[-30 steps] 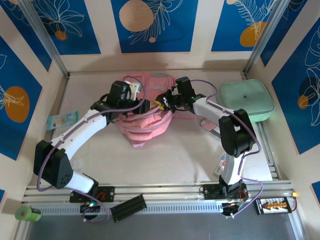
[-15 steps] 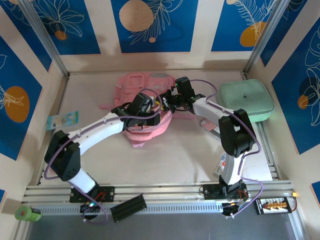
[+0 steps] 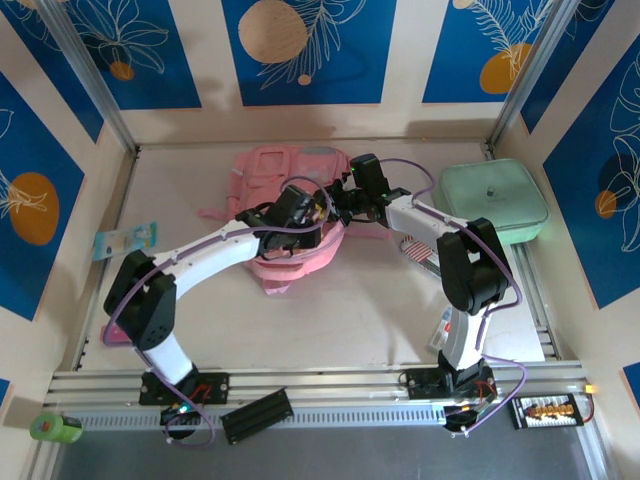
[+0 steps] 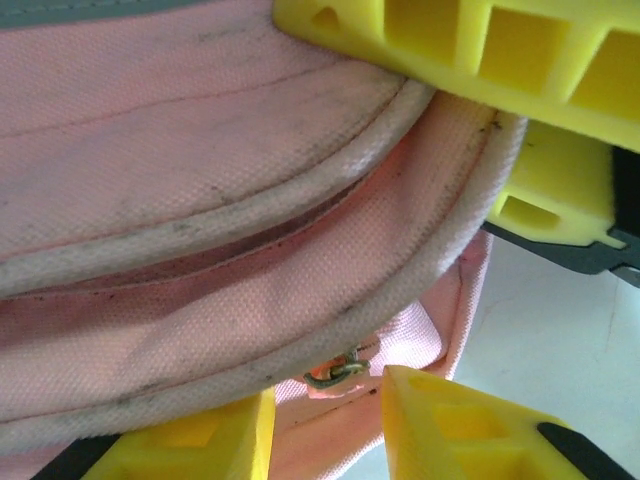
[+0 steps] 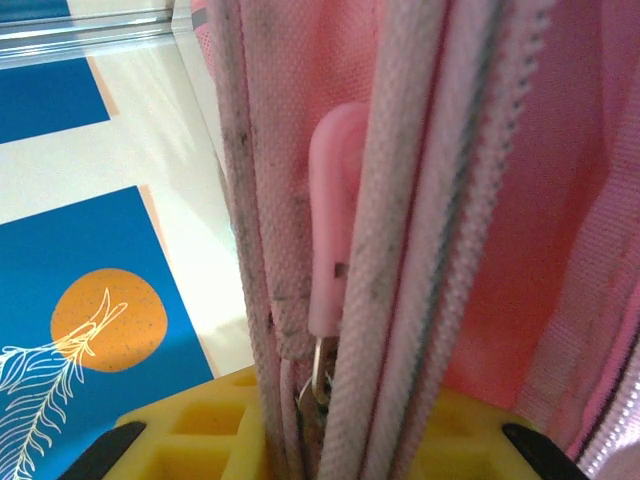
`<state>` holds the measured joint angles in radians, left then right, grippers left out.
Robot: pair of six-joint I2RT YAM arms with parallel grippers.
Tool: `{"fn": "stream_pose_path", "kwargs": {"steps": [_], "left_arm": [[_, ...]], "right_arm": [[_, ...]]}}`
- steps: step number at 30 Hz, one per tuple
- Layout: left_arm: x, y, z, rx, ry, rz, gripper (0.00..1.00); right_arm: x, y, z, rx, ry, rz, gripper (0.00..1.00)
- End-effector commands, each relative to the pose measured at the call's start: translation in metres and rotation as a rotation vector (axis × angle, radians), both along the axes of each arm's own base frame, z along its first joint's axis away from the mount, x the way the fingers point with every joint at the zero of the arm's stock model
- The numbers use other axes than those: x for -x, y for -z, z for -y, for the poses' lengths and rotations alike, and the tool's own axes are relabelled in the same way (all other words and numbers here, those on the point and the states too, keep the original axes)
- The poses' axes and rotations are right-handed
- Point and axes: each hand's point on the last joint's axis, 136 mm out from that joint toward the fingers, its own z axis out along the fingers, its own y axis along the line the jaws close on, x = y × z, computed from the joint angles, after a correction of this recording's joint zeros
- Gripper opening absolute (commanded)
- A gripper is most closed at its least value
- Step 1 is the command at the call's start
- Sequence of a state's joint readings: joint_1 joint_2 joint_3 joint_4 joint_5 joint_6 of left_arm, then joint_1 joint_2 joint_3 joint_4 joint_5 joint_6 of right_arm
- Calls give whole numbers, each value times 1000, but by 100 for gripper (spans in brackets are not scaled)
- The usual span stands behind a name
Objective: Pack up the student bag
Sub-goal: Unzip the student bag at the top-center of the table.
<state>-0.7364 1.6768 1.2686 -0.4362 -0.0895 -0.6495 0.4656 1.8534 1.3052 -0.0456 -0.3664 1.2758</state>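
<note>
Both grippers were at the pink bag (image 3: pixel 272 168), which lay mid-surface (image 3: pixel 350 300) toward the back wall.
The left gripper (image 4: pixel 330 425) sat narrow at the bag's lower piped seam, with fabric and a small metal ring (image 4: pixel 338 372) between its fingers; whether it pinched them could not be told. Just right of it, the right gripper (image 3: pixel 333 200) held the bag's zip edge, piping running into its clamped fingers. A mint case (image 3: pixel 493 200) lay well apart at the right.
</note>
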Motion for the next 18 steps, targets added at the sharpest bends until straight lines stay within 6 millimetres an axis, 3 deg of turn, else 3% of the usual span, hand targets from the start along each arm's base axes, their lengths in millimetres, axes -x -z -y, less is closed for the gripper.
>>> {"fn": "stream_pose_path", "kwargs": {"steps": [1,7,12,18], "left_arm": [[-16,-4,-1,-23,-55,47,31],[-20,-7,9,10,-37,46,33],[-23,-7,2,-35,-63,53,38],[-25,-6,-8,-75,-95,62,24]], "right_arm": [[8,-49,-17,-81,-81,122,24],[12,-45,-20,-77,-100,120,23],[16,-44,-23,-76,-121,129,23],[17,-40,-22,-54,-122,127,23]]}}
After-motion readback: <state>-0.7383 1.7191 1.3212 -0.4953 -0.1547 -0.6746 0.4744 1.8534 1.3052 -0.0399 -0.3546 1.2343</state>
